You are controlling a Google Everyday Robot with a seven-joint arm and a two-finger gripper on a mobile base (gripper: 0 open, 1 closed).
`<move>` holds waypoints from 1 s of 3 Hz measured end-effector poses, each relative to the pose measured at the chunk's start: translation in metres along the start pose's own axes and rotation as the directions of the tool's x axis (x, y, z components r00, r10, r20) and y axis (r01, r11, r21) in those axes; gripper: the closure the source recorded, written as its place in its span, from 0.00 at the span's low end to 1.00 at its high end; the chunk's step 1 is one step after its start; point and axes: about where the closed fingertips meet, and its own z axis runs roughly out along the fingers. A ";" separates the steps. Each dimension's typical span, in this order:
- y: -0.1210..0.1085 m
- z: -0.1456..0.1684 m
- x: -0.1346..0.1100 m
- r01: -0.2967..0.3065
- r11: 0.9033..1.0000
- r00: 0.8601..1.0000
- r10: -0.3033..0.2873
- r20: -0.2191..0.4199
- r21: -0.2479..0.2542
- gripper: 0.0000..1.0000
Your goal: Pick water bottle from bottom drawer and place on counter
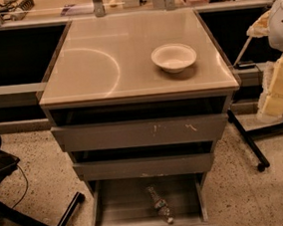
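The bottom drawer (118, 209) stands pulled well out, the lowest of three in a grey cabinet. The bottle (159, 203) lies on its side on the drawer floor, right of centre. Its long axis runs roughly from 11 o'clock to 5 o'clock: the base points back toward the cabinet and the pale cap sits at the 5 o'clock end, close to the drawer's front wall. It touches neither side wall.

Above it, the middle drawer (144, 167) and top drawer (138, 134) are each slid out a little, stepped one over the other, their fronts scuffed.

The beige worktop (128, 81) carries a white bowl (173, 57), upright, toward 3 o'clock from the middle. A faint arc mark (108, 68) curves across the left half, well apart from the bowl.

A cluttered bench (71, 10) runs along the back at 12 o'clock. Black chair legs (247, 142) splay on the speckled floor at 3 o'clock.

The right gripper is in sight at the right edge of the view, and it stands wide open.
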 end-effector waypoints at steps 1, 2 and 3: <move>0.000 0.000 0.000 0.000 1.000 1.000 0.000 0.000 0.000 0.00; 0.007 0.011 0.006 0.011 1.000 0.999 -0.011 0.034 0.000 0.00; 0.034 0.059 0.026 0.019 0.999 0.990 -0.013 0.141 -0.042 0.00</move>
